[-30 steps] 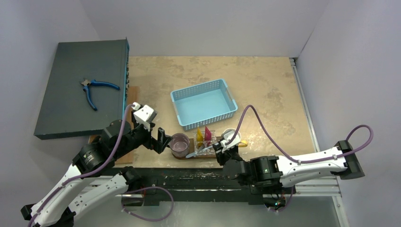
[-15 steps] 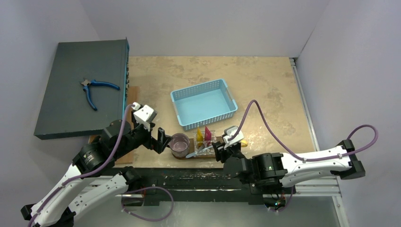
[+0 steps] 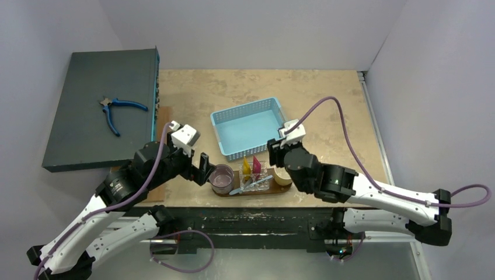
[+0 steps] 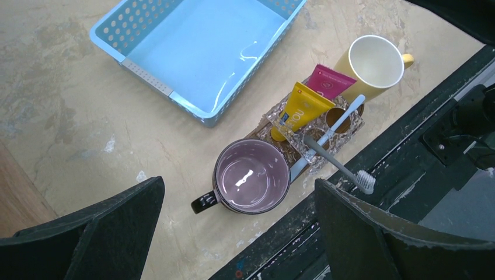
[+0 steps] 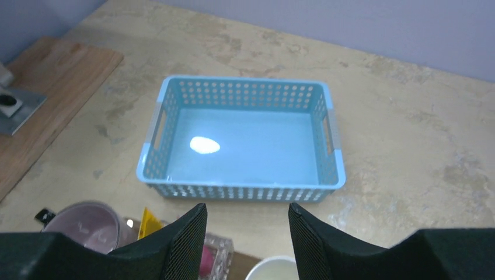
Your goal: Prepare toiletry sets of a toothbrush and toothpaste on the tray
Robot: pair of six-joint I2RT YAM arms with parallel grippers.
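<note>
Dark brown tray [image 3: 264,191] at the counter's [image 3: 327,111] near edge is carrying the toothbrush [image 4: 333,131] and yellow and pink toothpaste tubes [image 4: 297,111]; left tool [image 4: 239,184] and right tool [image 5: 246,213] are hovering above, spread, gripping nothing.

The basket [image 3: 252,128] sits mid-table [image 3: 333,99], and the tray [image 3: 265,191] lies at its 6 o'clock along the near edge, with a mug [image 3: 222,179] at the tray's 9 o'clock end, a cup [image 3: 283,175] at its 3 o'clock end and a holder [image 3: 261,178] between them. Two tubes [image 3: 247,168] stand side by side at the holder's 12 o'clock side, and the toothbrush [image 3: 251,185] lies slanted across it, running from 8 to 2 o'clock. At the basket's 9 o'clock a board [image 3: 164,116] lies on the table, and beyond it, at the table's 9 o'clock edge, sits a slab [image 3: 76,140] with pliers [image 3: 117,111] on it.
</note>
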